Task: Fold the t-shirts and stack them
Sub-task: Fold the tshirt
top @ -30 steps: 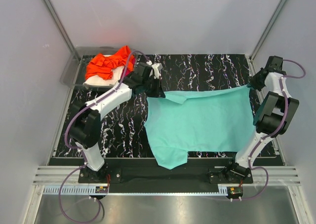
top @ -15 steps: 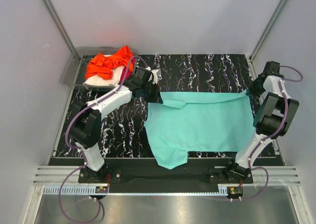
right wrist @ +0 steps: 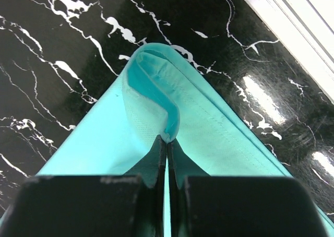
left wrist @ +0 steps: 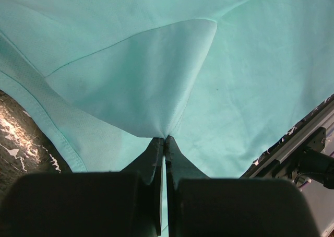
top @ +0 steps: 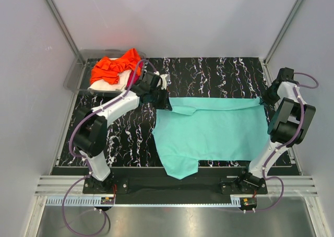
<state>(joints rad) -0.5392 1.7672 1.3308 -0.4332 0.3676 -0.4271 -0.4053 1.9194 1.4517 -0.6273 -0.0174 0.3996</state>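
1. At the far corners of the turquoise t-shirt (top: 214, 130), both my pincers are closed tight on cloth. The left gripper (top: 163, 102) pinches a folded-over flap near the far left corner. The right gripper (top: 264, 97) pinches a small curl of hem at the far right corner.
2. That shirt lies spread on the black marbled table (top: 209, 72), its far edge drawn between my two grips and one sleeve reaching to the near edge.
3. My right bite looks thin, with only a rolled bit of hem between the fingers. I judge a hard pull could slip it free and drop that corner.
4. If my arms carry the far edge forward unevenly, the fold would likely land skewed or bunched, since the left side already shows a crease.
5. Dragging the cloth toward me could push the near sleeve off the table.
6. Over at the far left corner sits the grey plastic tray (top: 71, 79). It appears to hold a crumpled orange t-shirt (top: 115, 66) lying on a cream-white one (top: 123, 80). No part of the turquoise shirt is in it.
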